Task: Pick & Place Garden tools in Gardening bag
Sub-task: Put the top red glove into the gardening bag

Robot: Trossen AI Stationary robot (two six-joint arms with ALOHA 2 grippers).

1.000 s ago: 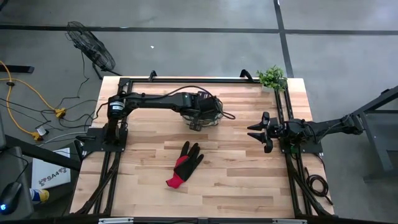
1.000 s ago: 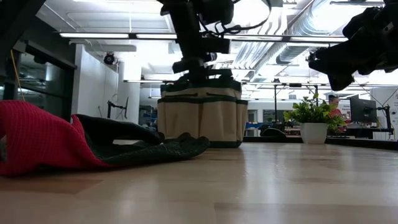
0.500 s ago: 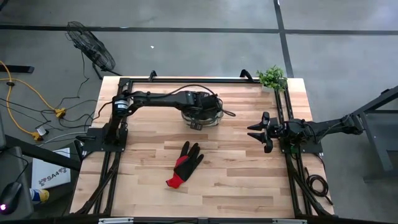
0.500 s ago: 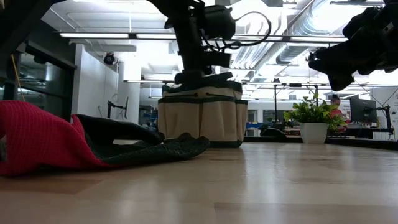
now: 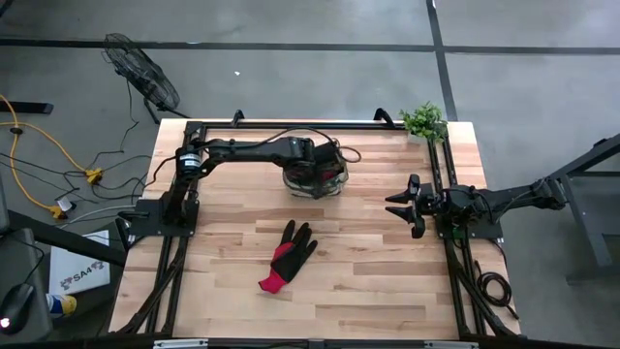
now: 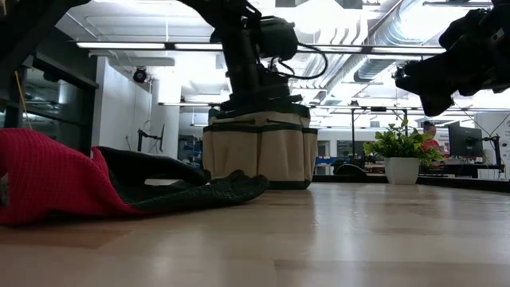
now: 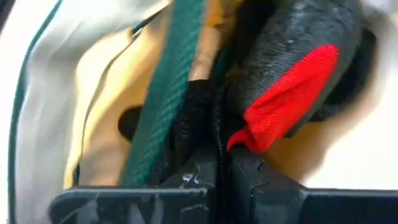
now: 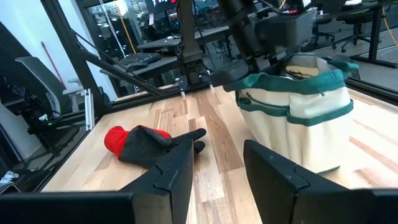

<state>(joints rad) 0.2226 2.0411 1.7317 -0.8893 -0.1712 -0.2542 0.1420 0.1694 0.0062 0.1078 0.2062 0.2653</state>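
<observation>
- Left gripper (image 7: 221,165) is down inside the gardening bag (image 5: 314,176), fingers pressed together and pinching a black-and-red glove (image 7: 292,93). From the left wrist camera we see the glove bunched up against the bag's tan lining and a dark green strap (image 7: 168,93).
- From the low camera we only see the left arm plunging into the bag's top; the fingers themselves are hidden by the rim.
- Bag sits upright toward the far middle of the table (image 5: 387,281), olive-tan with dark green trim and outside pockets.
- Second black-and-red glove (image 5: 287,255) lies flat on the wood near the table's centre, well apart from the bag, on the near side of it, red cuff pointing toward the near edge. Nothing is touching it.
- Right gripper (image 5: 401,206) hovers over the table's right side, off the surface, fingers partly apart with nothing between them. Its wrist camera looks across at the loose glove and the bag.
- Small green potted plant (image 5: 423,120) stands in the far right corner.
</observation>
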